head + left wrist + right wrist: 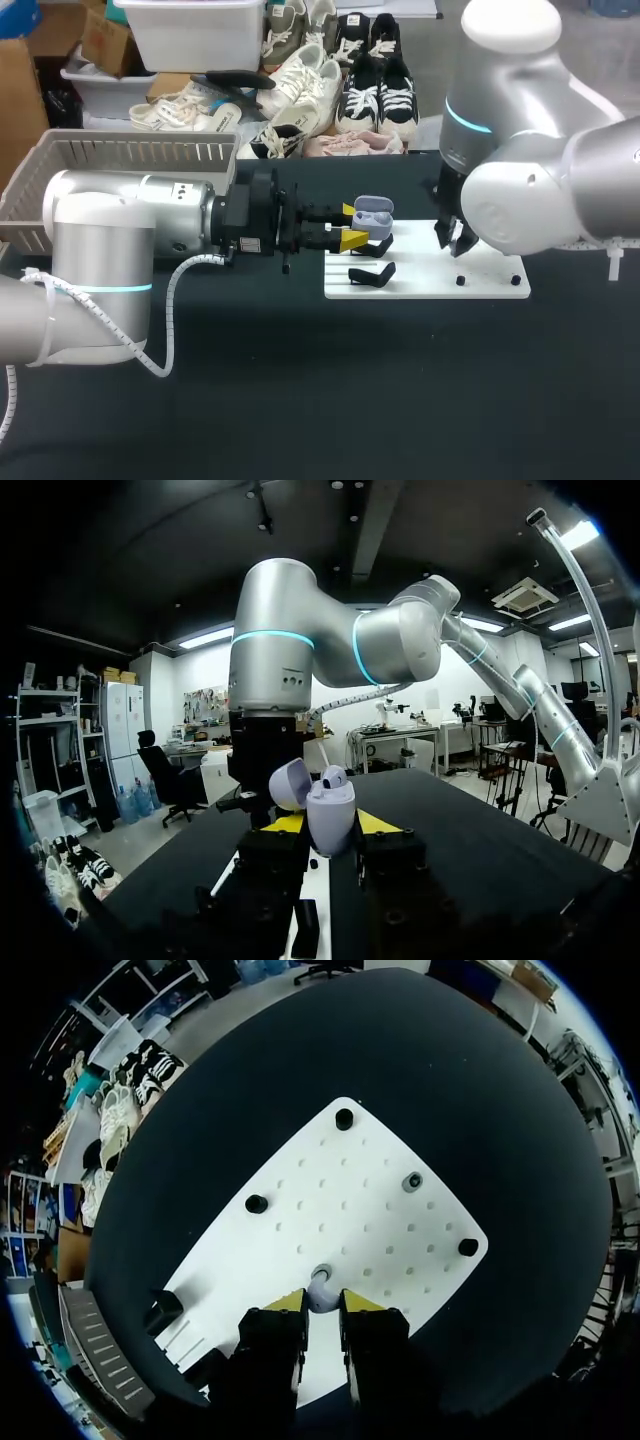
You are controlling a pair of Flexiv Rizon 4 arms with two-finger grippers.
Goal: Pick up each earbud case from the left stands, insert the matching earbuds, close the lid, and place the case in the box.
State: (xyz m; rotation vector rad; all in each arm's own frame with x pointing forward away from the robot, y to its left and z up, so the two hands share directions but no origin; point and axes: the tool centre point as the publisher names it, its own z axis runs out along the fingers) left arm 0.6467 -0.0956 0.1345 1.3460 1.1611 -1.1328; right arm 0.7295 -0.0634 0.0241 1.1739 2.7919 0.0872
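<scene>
Status for you, big to small:

- Table (400, 400): dark top. The basket (130, 150) sits at its far left and the white board (490, 285) right of centre.
- Left arm reaches across, level with the table. The left gripper (352, 225) is clamped on the case (372, 212) from both sides and holds it well above the board's left part, over the black stands (372, 272).
- Right arm points straight down at the board. The right gripper (324, 1303) is narrow, with the tips either side of a bud (320, 1288) that sits on the board. It looks pinched to me, though it hasn't lifted.
- Case, left wrist view (330, 820): the lid (290, 783) is swung open and one bud (335, 776) is already seated. The second slot looks open, but the angle is poor.
- A small grey item (411, 1181) sits on another peg. You may read it as a spare bud; I can't tell.

Progress as I judge it:
- Done: pickup, lid open, first bud in.
- In hand: you're on the second bud's grab.
- Left: carry the bud to the case, seat it, close the lid and drop the case in the basket.
- This is the only case I can see, so treat the count of remaining cases as unknown.
</scene>
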